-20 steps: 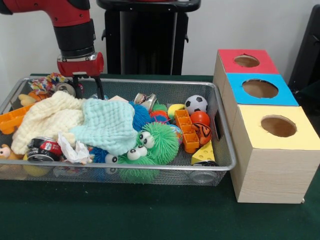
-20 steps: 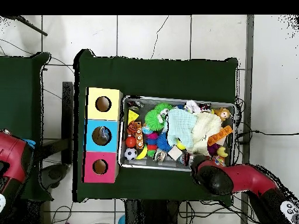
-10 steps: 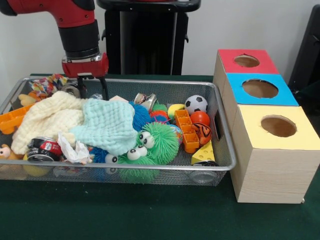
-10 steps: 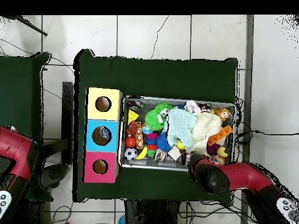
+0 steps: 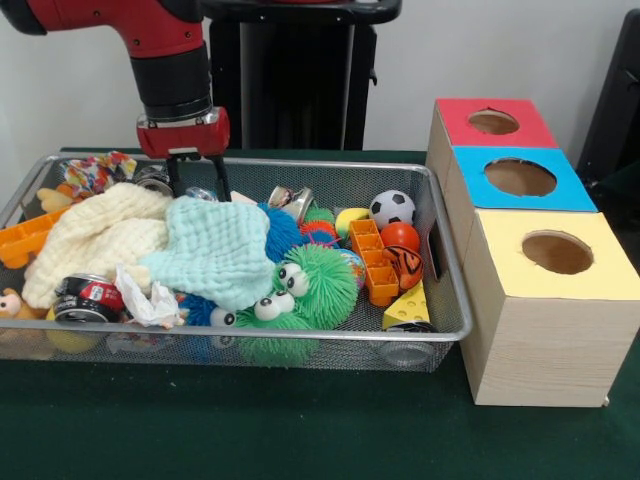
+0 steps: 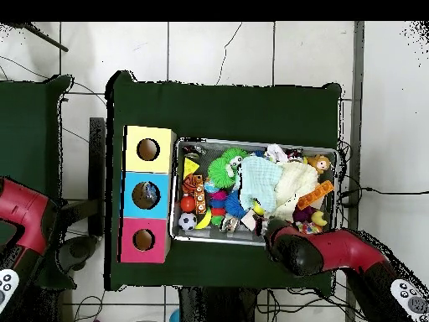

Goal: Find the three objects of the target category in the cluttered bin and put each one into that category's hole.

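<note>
The red arm reaches straight down at the far rim of the wire bin [image 5: 445,300], its hand [image 5: 198,180] hovering with two dark fingers [image 5: 223,178] spread wide and empty above a clear plastic item. A cream cloth [image 5: 95,235] and mint cloth [image 5: 220,248] bury much of the clutter. A soccer ball [image 5: 392,208] lies near the right wall, beside three boxes [image 5: 540,300] with holes on the green worktop [image 5: 300,420]

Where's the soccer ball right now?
In the front view, the soccer ball sits at the bin's far right corner, just above the orange ball and right of the yellow banana.
</note>
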Tool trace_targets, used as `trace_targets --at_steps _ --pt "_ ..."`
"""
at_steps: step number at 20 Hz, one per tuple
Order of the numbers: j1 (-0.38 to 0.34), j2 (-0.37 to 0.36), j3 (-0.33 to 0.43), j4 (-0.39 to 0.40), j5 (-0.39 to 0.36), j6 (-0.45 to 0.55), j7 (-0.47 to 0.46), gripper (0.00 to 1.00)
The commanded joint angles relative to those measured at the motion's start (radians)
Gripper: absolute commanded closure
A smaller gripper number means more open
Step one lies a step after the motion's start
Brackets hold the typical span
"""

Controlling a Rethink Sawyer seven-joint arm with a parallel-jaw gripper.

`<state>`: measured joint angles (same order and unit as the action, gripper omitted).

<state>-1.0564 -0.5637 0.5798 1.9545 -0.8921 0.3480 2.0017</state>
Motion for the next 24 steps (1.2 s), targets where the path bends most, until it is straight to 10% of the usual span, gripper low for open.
trace_targets --at_steps 1,24 --pt "-0.003 0.01 -0.012 -0.058 -0.066 0.009 -0.105 0.0" --pt "0.056 0.091 -0.148 -0.076 -0.226 -0.143 0.021 0.0"
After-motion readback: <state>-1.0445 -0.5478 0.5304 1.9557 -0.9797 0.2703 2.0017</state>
